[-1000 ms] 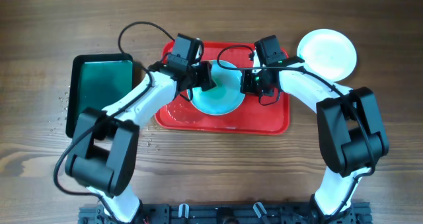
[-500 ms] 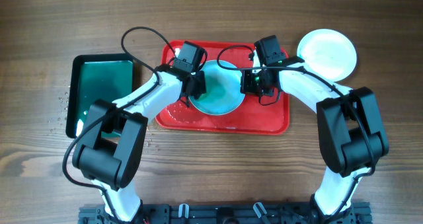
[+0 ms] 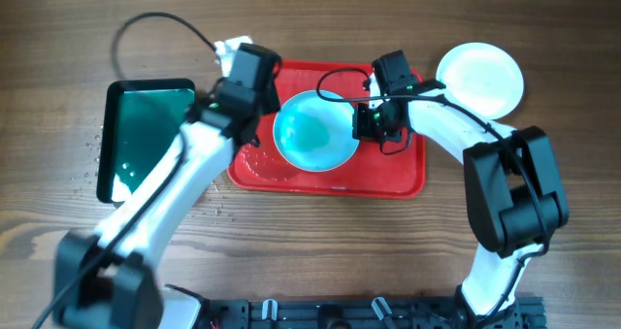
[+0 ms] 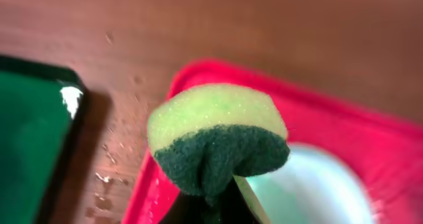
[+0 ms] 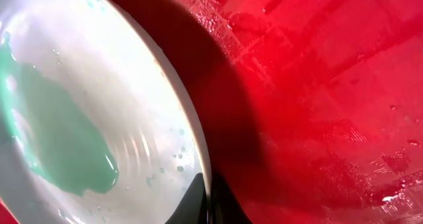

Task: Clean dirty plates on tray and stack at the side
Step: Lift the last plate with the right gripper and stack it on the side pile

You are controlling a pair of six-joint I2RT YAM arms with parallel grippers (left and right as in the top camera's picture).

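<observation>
The table (image 3: 543,38) carries the tray (image 3: 393,179) at centre, wet, with one turquoise plate (image 3: 312,133) in it; whether another lies beneath I cannot tell. The green tray (image 3: 146,135) lies just to its left, probably the sponge's dish. The white plate (image 3: 480,77) sits off the tray on the right, apparently the start of the stack. The right claw (image 3: 365,123) is clenched on the turquoise plate's right rim, seemingly to steady it for scrubbing; its wrist view shows a teal smear (image 5: 63,135) not yet wiped. The left claw (image 4: 221,201) grasps the sponge (image 4: 215,135) above the tray's left corner, off the plate. Nothing blocks the plate's face; only a cable (image 3: 344,70) loops by its far edge.
</observation>
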